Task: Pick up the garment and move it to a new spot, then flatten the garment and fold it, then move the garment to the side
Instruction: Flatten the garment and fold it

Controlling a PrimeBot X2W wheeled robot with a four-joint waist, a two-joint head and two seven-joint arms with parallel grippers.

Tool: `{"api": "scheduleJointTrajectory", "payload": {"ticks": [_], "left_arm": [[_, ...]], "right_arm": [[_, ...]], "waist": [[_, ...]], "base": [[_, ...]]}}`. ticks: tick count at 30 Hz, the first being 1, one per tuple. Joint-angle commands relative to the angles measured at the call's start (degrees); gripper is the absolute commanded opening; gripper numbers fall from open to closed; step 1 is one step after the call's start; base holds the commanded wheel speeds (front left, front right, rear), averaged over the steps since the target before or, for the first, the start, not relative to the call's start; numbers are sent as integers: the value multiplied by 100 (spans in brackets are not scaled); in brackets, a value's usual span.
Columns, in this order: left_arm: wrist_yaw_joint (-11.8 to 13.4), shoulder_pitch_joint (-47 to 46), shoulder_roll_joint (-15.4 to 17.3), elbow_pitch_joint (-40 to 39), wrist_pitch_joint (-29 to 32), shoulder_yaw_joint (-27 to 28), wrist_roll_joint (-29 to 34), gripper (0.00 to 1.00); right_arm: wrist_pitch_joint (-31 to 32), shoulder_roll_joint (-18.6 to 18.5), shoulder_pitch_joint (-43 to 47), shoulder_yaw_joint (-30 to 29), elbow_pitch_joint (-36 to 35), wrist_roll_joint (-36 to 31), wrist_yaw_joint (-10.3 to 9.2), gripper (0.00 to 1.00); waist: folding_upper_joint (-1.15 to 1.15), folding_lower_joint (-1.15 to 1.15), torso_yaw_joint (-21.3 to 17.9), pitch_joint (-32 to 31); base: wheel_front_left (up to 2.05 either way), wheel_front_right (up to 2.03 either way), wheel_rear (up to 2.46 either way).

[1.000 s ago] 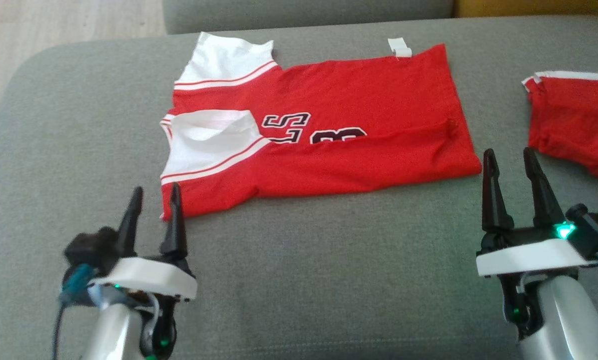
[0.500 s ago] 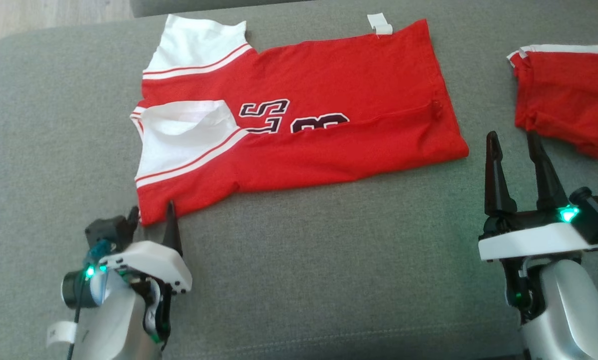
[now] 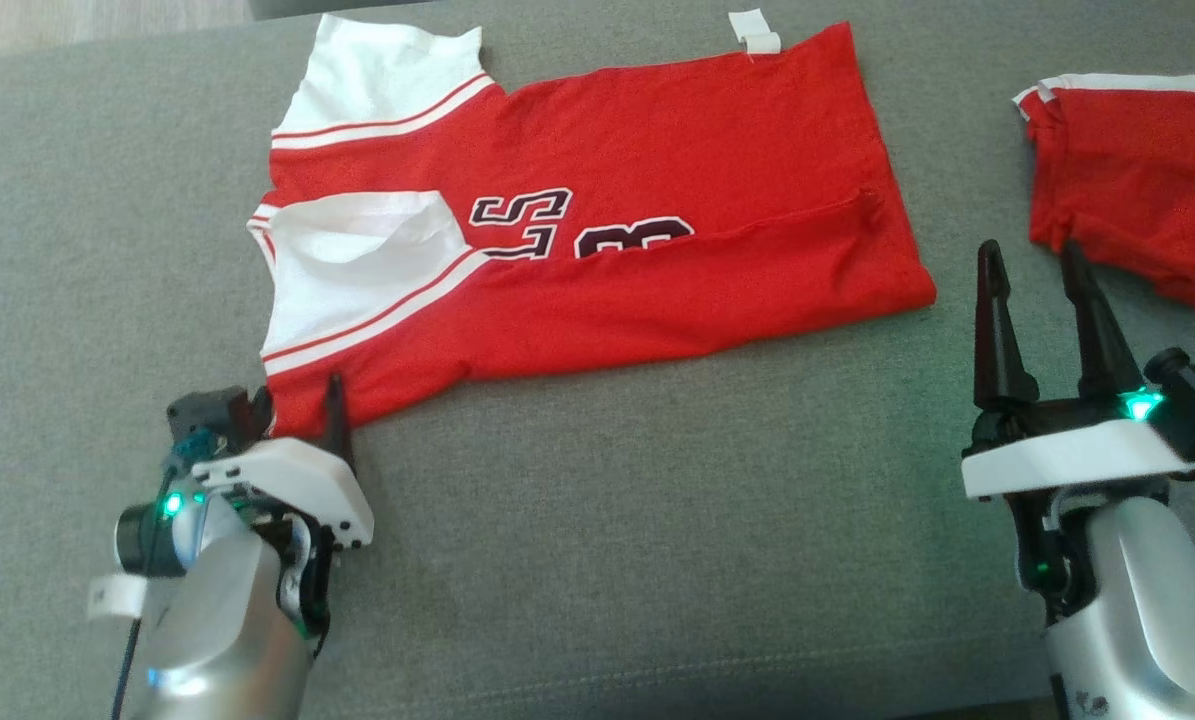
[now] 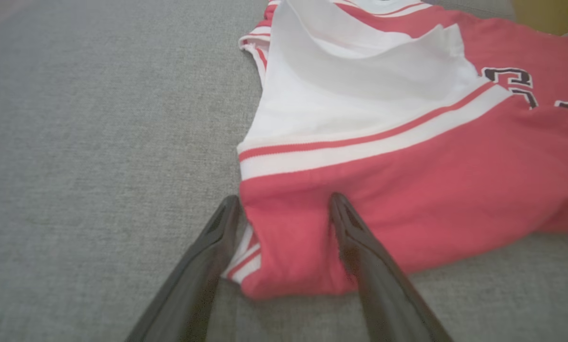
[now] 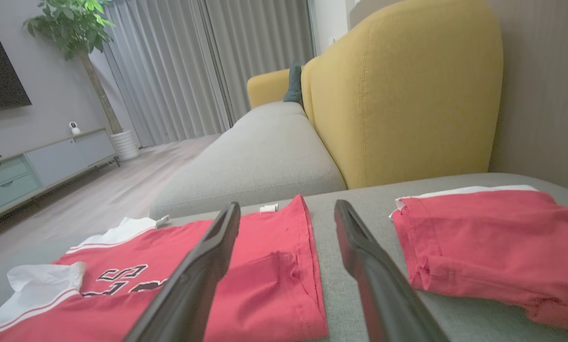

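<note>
The garment [image 3: 657, 190] is red with white sleeve-like parts and a dark print. It lies spread and partly folded over on the grey cushion [image 3: 597, 560]. My left gripper [image 3: 297, 400] is open and tipped down at the garment's near left corner. In the left wrist view the left gripper [image 4: 284, 199] straddles that corner of the garment [image 4: 407, 190]: one finger lies just off the edge, the other on the red cloth. My right gripper [image 3: 1029, 250] stands open just right of the garment's near right corner, with nothing between its fingers. The right wrist view looks past the right gripper [image 5: 287, 205] over the garment [image 5: 264, 270].
A second red piece with white trim [image 3: 1137, 170] lies folded at the right edge, close beside my right gripper, and is seen again as a red folded piece [image 5: 488, 237]. A grey sofa with a yellow back [image 5: 407, 95] stands behind. Bare cushion stretches along the near side and far left.
The head camera has shifted, so the whole picture moved. My left gripper has tipped down and come down onto the garment's near left corner. The right gripper has hardly moved.
</note>
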Motion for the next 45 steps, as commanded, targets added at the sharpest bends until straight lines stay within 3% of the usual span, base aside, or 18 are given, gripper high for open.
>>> {"api": "scheduleJointTrajectory", "payload": {"ticks": [1, 2, 3, 9, 17, 24, 29, 30, 31, 32, 45], "left_arm": [[-52, -158, 152, 70, 95, 70, -3, 100], [-96, -210, 152, 134, 133, 35, 2, 100], [-231, -307, 147, 196, 87, -17, -14, 0], [-251, -490, 136, 145, -198, -42, -5, 0], [-386, -485, 101, -624, -304, -233, 196, 0], [-485, -382, 53, -1129, -307, -498, 390, 0], [-490, -376, 36, -1246, -307, -594, 443, 0], [-489, -383, 36, -1256, -307, -601, 448, 0], [-487, -393, 44, -1263, -307, -602, 452, 0], [-479, -406, 62, -1268, -308, -602, 462, 0], [-413, -296, 442, -1152, -308, -425, 422, 0]], "right_arm": [[78, -105, -195, 49, -137, -56, -5, 100], [135, -105, -211, 14, -107, -77, -5, 100], [248, -90, -259, -65, -41, -121, -5, 100], [873, 38, -454, -332, 344, -334, -5, 100], [1766, 274, -876, -805, 1260, -471, -5, 100], [2027, 344, -1286, -1237, 1965, -918, -5, 100], [2175, 366, -1608, -1267, 2443, -821, -5, 100], [2228, 367, -1660, -1208, 2526, -810, -5, 89], [2260, 368, -1709, -1153, 2590, -798, -5, 23], [2287, 368, -1755, -1098, 2638, -785, -5, 0], [2545, 125, -1670, -483, 2364, -128, -5, 0]], "waist": [[0, 0, 12, 20], [0, 0, 23, 34], [0, 0, 51, 57], [0, 0, 221, 108], [0, 0, 556, 214], [0, 0, 729, 318], [0, 0, 767, 396], [0, 0, 768, 405], [0, 0, 763, 413], [0, 0, 756, 419], [0, 0, 459, -4]], "base": [[0, 0, 0], [0, 0, 0], [0, 0, 0], [0, 0, 0], [0, 0, 0], [0, 0, 0], [0, 0, 0], [0, 0, 0], [0, 0, 0], [0, 0, 0], [0, 0, 0]]}}
